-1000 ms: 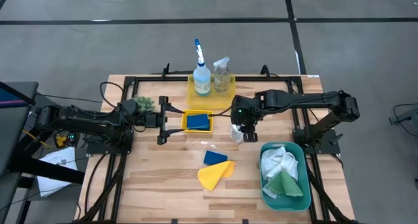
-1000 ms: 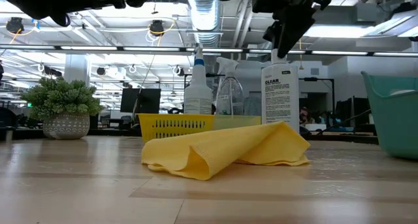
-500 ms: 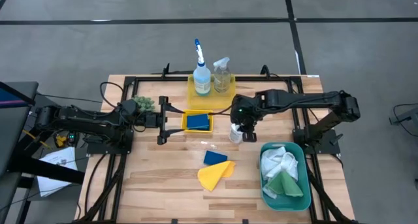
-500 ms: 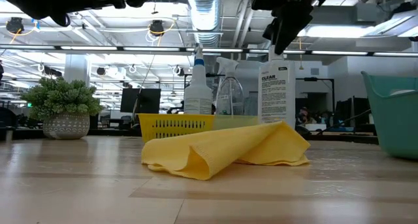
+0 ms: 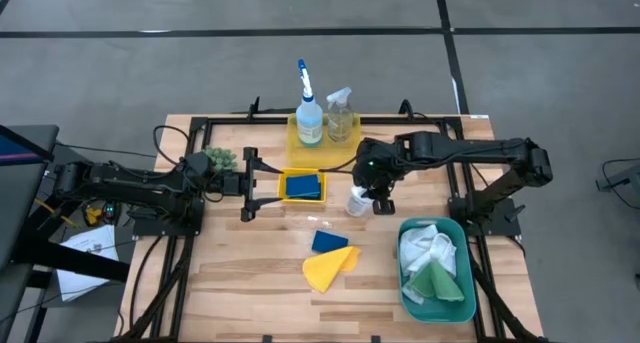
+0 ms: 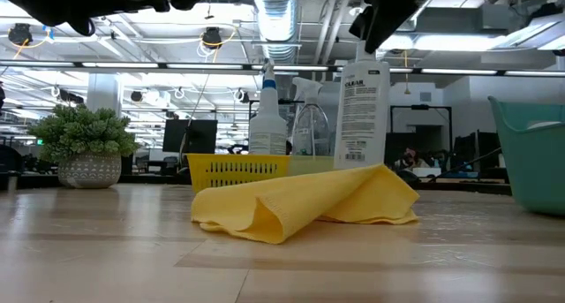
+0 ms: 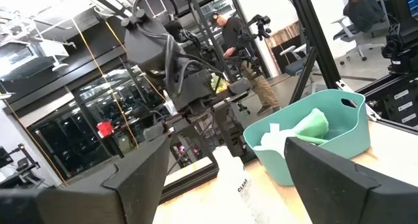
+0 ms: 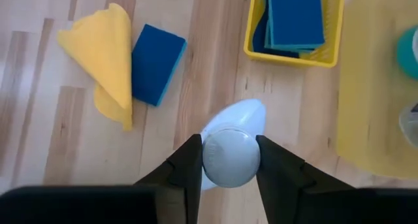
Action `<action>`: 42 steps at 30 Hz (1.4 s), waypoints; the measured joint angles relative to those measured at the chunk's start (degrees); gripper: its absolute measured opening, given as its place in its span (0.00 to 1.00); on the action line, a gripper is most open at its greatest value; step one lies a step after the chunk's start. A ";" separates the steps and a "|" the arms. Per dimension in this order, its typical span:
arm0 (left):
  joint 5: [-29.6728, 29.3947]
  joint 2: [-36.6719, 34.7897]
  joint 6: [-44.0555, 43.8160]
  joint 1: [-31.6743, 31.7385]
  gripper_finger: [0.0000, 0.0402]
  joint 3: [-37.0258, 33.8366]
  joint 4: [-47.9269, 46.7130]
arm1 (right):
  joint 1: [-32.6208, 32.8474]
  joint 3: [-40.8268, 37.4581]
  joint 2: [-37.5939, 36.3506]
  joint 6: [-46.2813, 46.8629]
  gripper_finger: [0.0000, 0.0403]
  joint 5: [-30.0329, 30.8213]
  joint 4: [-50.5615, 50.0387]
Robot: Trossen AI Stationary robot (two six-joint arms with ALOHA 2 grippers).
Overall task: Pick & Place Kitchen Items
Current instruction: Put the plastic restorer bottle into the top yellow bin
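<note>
Bottle first: the small white bottle sits clamped at its cap between the two dark fingers of the right gripper, as we see it from that arm's wrist camera. The jaws are closed on the cap from either side, and the bottle's long axis runs straight down and away from them, leaning slightly, its body hanging below the grip. From table height we see its labelled body clear of the wood and tilted a little off vertical, above the far edge of the yellow cloth.

Outward from the jaws, the nearest landmarks are the small yellow tray of blue sponges just to the robot's left of the bottle, the larger yellow tray holding two spray bottles beyond it, and a loose blue sponge touching the yellow cloth nearer the front edge. The teal bin with white and green cloths lies to the right and forward.

We judge the coming move turns on that bearing: the right arm alone carries the bottle, and the trays lie left and back of its grip. The left gripper waits beside the sponge tray, fingers spread apart, holding nothing.
</note>
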 joint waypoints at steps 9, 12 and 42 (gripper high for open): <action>0.01 0.00 0.00 0.00 0.74 0.00 0.00 | -1.99 2.11 0.00 3.33 0.27 2.47 1.24; -0.01 0.00 0.00 0.01 0.74 0.00 0.00 | -2.80 2.68 0.00 8.27 0.26 2.63 2.78; 0.00 0.00 0.00 0.00 0.74 0.00 0.04 | -19.19 8.86 0.02 30.77 0.26 -0.50 9.42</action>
